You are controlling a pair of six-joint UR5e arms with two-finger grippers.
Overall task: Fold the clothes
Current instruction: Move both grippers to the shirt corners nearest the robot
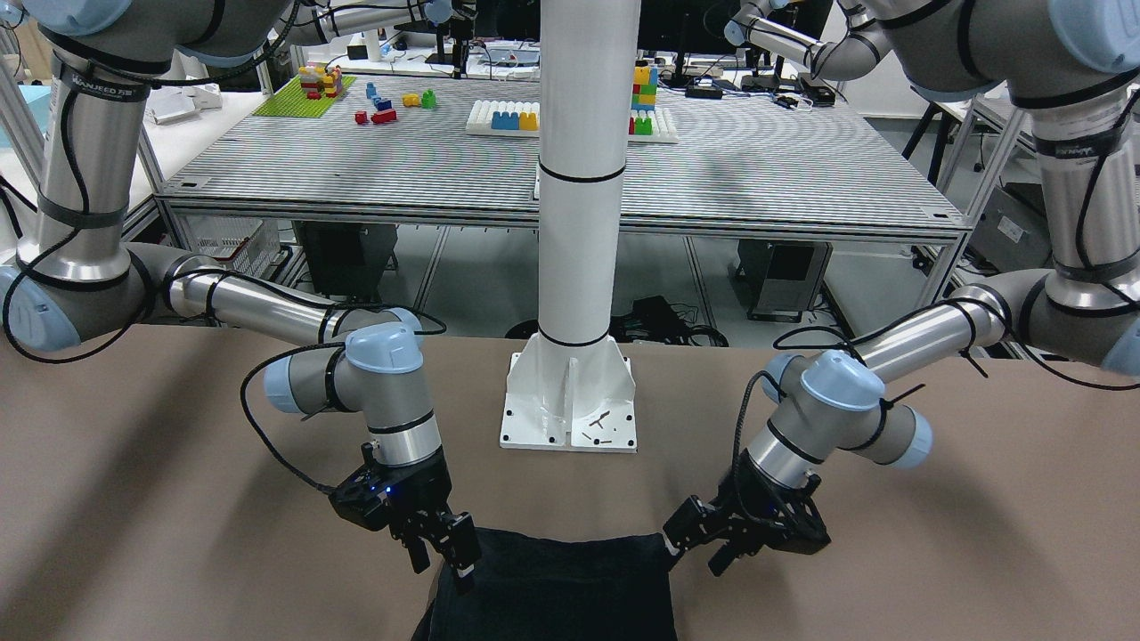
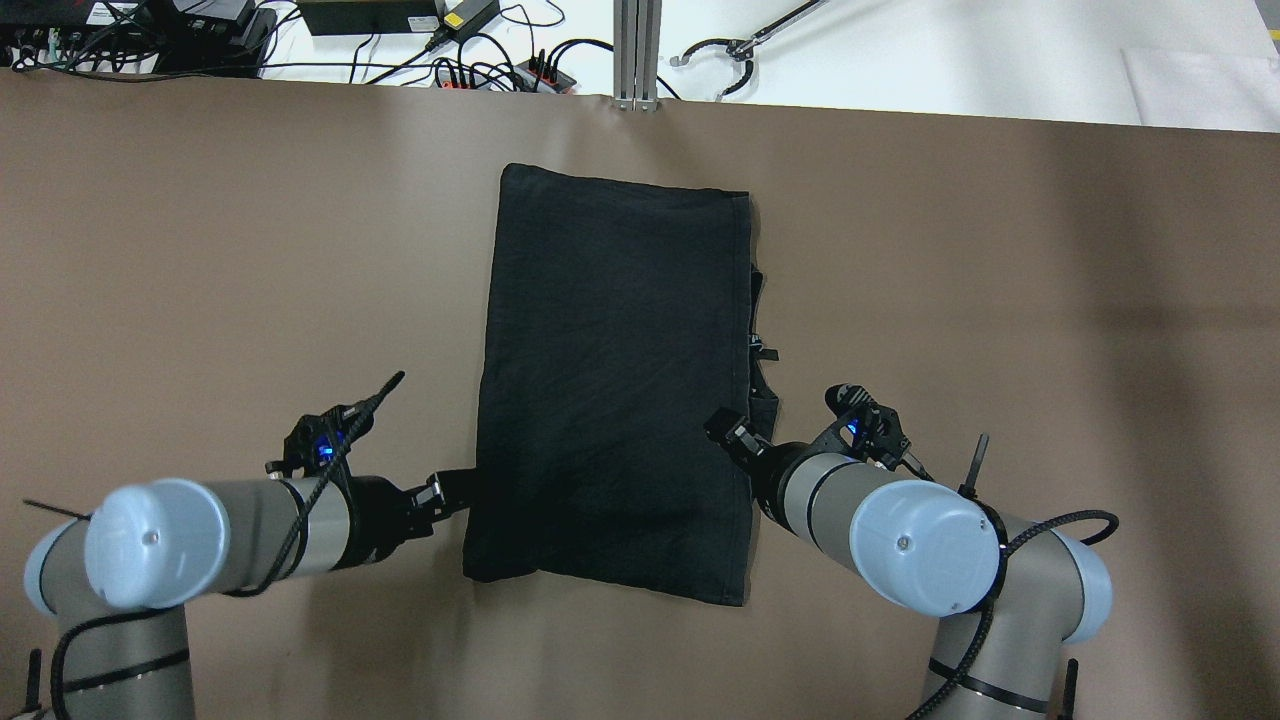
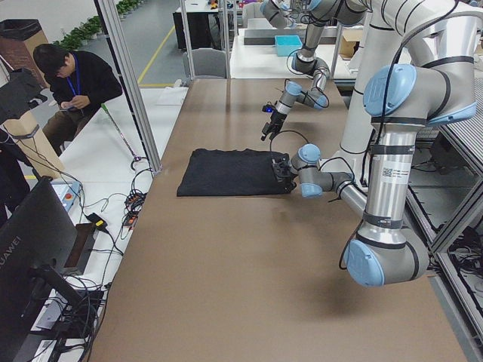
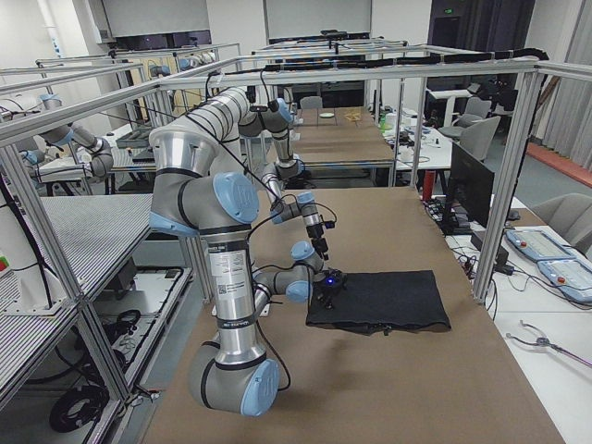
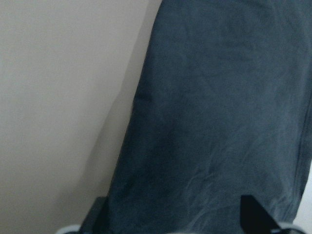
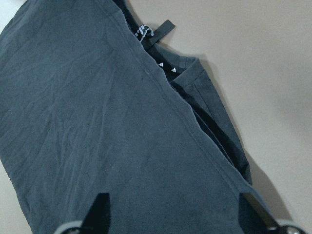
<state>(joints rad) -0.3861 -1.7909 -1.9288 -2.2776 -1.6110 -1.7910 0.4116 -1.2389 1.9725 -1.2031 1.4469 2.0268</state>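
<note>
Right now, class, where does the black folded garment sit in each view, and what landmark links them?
Front-facing: black garment bottom centre, cut off.
Overhead: garment at centre.
Exterior left: garment near centre.
Exterior right: garment lower right of centre.
Left wrist: garment fills the right.
Right wrist: garment fills left and middle.
Shared landmark: the table under it.

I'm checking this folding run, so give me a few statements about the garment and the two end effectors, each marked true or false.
1. The black garment lies flat on the brown table. True.
2. The left end effector is at the garment's far edge. False: it is at the left edge, near the robot.
3. A label pokes out on the garment's right side. True.
4. The right end effector is clamped shut. False: its fingers stand apart over the cloth.
</note>
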